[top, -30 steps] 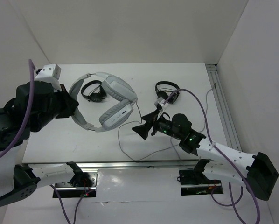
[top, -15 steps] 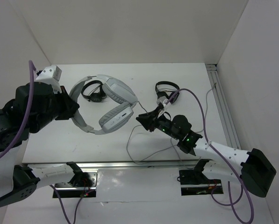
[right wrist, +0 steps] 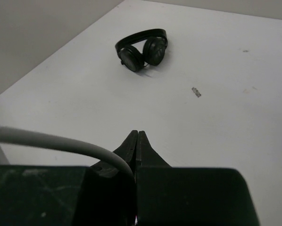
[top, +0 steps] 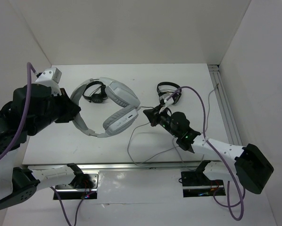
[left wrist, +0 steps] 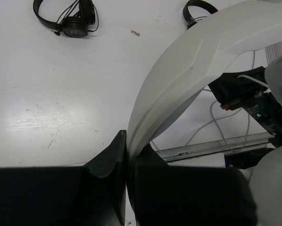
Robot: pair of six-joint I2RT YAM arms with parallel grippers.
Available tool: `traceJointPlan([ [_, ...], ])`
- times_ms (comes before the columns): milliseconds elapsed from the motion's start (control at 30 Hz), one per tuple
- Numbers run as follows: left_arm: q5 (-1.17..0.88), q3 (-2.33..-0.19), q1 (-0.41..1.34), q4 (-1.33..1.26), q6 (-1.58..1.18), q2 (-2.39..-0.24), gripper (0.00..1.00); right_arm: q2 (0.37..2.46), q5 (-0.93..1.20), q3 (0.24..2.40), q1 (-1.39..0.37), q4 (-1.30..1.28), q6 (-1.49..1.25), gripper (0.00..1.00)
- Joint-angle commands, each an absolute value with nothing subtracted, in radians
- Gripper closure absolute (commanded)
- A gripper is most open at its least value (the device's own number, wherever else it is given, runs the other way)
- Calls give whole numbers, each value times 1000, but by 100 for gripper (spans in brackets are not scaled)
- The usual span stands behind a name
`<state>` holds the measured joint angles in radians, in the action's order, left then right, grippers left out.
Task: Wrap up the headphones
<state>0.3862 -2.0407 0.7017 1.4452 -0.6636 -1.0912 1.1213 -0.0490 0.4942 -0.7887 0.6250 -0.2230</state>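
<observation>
Toward the counter's (top: pixel 193 80) left side, the headphones (top: pixel 124 94) are gripped by the left gripper (top: pixel 74 110), jaws clamped on their curved frame, likely to steady them for winding. The right gripper (top: pixel 153 116), just beside an earcup (top: pixel 121 120), has its jaws pinched together on the thin grey cable (top: pixel 134 141), whose slack loops toward the near edge.

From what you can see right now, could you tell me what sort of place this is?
Most likely a robotics lab test cell: a white table boxed in by white walls, an aluminium rail along its right edge, and two robot arms mounted at the near edge.
</observation>
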Motion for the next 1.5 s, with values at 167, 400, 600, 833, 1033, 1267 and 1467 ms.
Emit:
traceJointPlan([
  [167, 380, -2155, 698, 1344, -798, -1002, 100, 1233, -51, 529, -666, 670, -284, 100],
  [400, 410, -2087, 698, 1333, -833, -1002, 100, 1192, -31, 477, -666, 746, -331, 100],
  [600, 261, -1951, 698, 1189, -821, -973, 100, 1267, -12, 598, -666, 643, -299, 100],
  [833, 172, -1835, 698, 1068, -854, -945, 100, 1334, 58, 663, -666, 698, -325, 91],
  [1033, 114, -1643, 698, 847, -946, -871, 100, 1456, 124, 710, -718, 817, -430, 84],
  [1267, 126, -1458, 698, 621, -1104, -859, 100, 1558, 52, 807, -836, 818, -455, 87],
  [1467, 314, -1356, 698, 535, -1236, -836, 100, 1591, 21, 862, -905, 762, -431, 100],
])
